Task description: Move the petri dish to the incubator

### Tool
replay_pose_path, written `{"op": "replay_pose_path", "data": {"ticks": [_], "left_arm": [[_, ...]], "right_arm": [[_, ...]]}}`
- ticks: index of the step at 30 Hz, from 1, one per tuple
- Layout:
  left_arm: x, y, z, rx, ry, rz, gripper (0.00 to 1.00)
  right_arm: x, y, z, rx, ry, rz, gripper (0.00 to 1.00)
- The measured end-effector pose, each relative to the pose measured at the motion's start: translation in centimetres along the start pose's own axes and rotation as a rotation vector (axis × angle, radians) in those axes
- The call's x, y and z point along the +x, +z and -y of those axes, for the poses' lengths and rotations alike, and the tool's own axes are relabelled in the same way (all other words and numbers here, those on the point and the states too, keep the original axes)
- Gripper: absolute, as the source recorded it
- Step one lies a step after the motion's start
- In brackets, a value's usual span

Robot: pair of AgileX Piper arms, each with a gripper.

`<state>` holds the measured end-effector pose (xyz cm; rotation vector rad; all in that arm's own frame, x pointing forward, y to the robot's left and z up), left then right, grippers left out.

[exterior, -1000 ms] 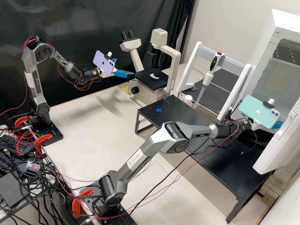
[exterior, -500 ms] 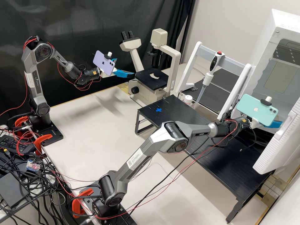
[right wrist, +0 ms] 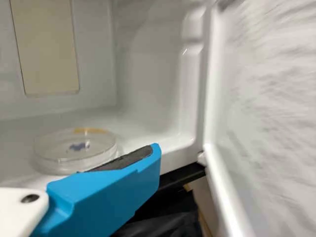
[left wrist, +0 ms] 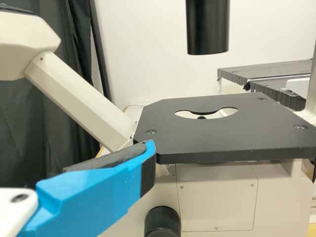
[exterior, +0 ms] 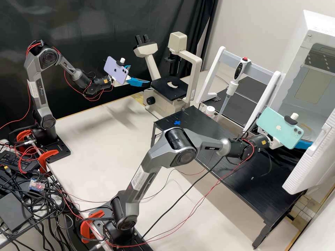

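Apparently delivered: petri dish (right wrist: 74,150), laid flat inside incubator (exterior: 296,52); right gripper (exterior: 304,144), opened and emptied, at incubator's mouth. Presumably outstanding: door (exterior: 307,164) to be shut.

Incubator (exterior: 315,29): smooth white plastic, glossy inner walls. Petri dish (right wrist: 74,162) inside incubator: clear, glossy plastic. Stand (exterior: 265,188) beside incubator: smooth, black, faint sheen. Microscope (exterior: 194,71), well apart from incubator: matt cream casing. Curtain (exterior: 101,24) beyond: dark folded cloth.

Grey arms (exterior: 158,157) wear red cables (exterior: 29,48), white labels (exterior: 139,178), seemingly silvery collars (exterior: 223,147).
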<state>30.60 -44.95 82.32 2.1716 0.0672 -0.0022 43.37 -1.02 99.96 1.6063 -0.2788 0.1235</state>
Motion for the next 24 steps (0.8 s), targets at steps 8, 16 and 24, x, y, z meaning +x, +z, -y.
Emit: {"op": "replay_pose_path", "data": {"ticks": [8,16,24], "left_arm": [[0.0,0.0,0.0,0.000,0.000,0.000,1.00],[0.0,0.0,0.0,0.000,0.000,0.000,1.00],[0.0,0.0,0.0,0.000,0.000,0.000,1.00]], "right_arm": [[-7.3,-1.3,-0.8,0.039,0.090,-0.111,1.00],[-15.7,-3.0,1.3,0.051,0.153,-0.226,1.00],[-22.8,-5.2,5.4,0.067,0.116,-0.363,1.00]]}}
